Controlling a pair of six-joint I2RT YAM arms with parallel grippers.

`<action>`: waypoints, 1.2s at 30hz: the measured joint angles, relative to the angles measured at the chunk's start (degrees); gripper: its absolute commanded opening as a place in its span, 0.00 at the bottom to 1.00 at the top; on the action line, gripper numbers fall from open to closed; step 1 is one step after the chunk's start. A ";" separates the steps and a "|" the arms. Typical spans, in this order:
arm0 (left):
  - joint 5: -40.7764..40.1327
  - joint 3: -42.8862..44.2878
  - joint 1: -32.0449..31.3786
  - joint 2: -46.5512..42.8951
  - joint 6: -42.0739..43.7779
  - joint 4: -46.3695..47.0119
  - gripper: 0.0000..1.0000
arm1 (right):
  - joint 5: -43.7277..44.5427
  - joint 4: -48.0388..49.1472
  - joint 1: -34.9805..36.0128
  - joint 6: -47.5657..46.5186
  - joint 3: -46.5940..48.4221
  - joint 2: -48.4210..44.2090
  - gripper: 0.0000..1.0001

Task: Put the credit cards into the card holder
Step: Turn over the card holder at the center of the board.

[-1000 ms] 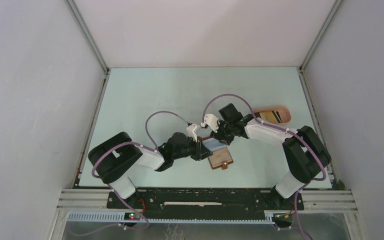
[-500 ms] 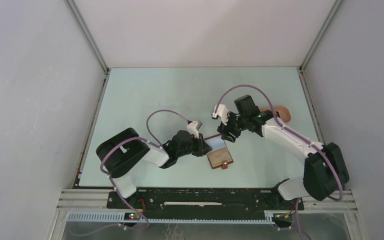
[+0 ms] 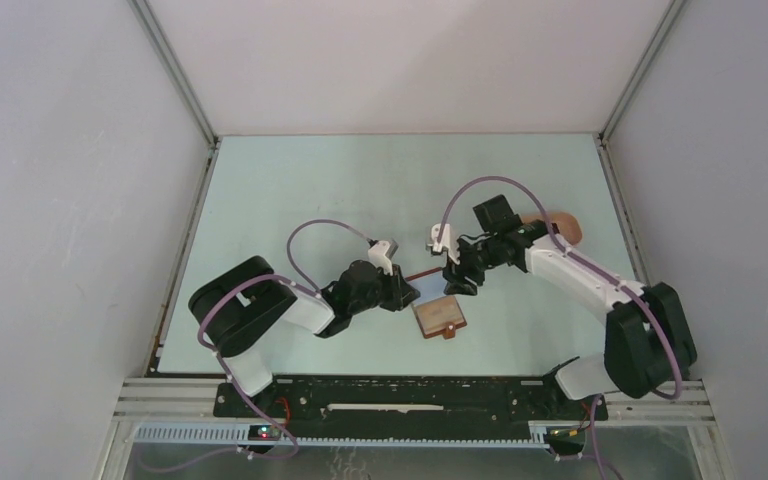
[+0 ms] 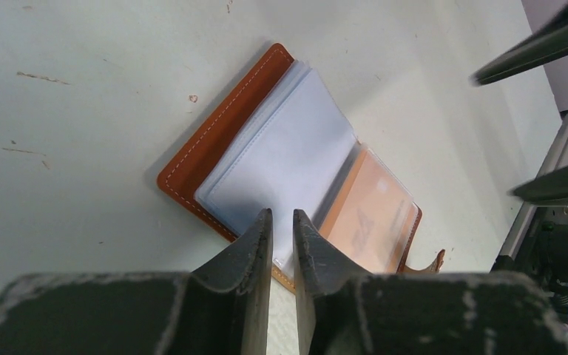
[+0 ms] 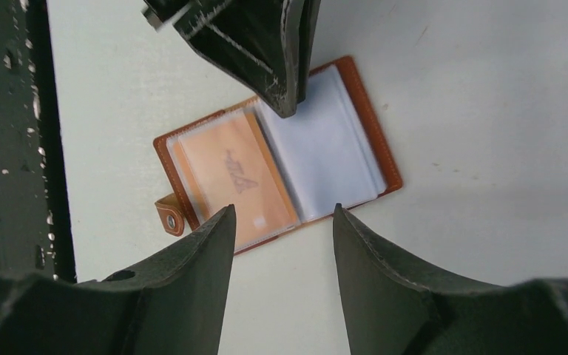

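Reddish-brown leather bifold card holder [image 5: 281, 159], white-stitched, lies open on the pale table [image 5: 488, 111], snap tab [image 5: 170, 217] sticking out at one end. We note one yellow-tan plastic card [image 5: 233, 177] in a clear sleeve on the tab half. Clear sleeves [image 5: 333, 151] over the other half look empty, perhaps slightly lifted.

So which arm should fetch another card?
Right. The right gripper is open and empty, with the tray on its side. The left gripper seems to pinch nothing.
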 measured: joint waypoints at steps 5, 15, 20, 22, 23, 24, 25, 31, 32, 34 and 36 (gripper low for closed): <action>0.26 -0.13 0.00 0.00 0.00 1.31 0.20 | 4.68 -0.07 3.08 -0.92 -0.37 5.62 0.60; 0.63 -1.62 0.00 0.00 0.02 3.15 0.20 | 10.80 -0.74 8.35 -4.42 -0.37 11.58 0.65; 0.70 -2.16 0.00 0.00 0.02 4.17 0.20 | 13.03 -0.61 9.66 -5.35 -0.55 12.55 0.68; 0.74 -2.47 0.00 0.00 0.00 4.44 0.19 | 13.77 -0.55 10.47 -5.66 -0.83 13.00 0.69; 0.76 -2.56 0.00 0.00 0.00 4.63 0.19 | 14.19 -0.55 10.84 -5.81 -0.94 13.27 0.70; 0.81 -2.67 0.00 0.00 0.00 4.94 0.19 | 14.49 -0.55 11.21 -5.95 -1.03 13.62 0.71; 0.83 -2.73 0.00 0.00 0.00 5.14 0.19 | 14.62 -0.59 11.45 -6.01 -1.03 13.86 0.71; 0.98 -3.04 0.00 0.00 0.00 5.79 0.19 | 15.69 -0.48 12.44 -5.75 -1.03 14.27 0.61; 1.05 -3.04 0.00 0.00 0.00 5.81 0.19 | 15.82 -0.50 12.61 -5.57 -1.03 14.34 0.58; 1.09 -3.06 0.00 0.00 0.00 5.92 0.19 | 16.20 -0.31 12.70 -5.11 -0.79 14.34 0.53; 1.14 -3.06 0.00 0.02 0.00 6.12 0.19 | 16.46 -0.04 12.66 -4.46 -0.50 14.51 0.51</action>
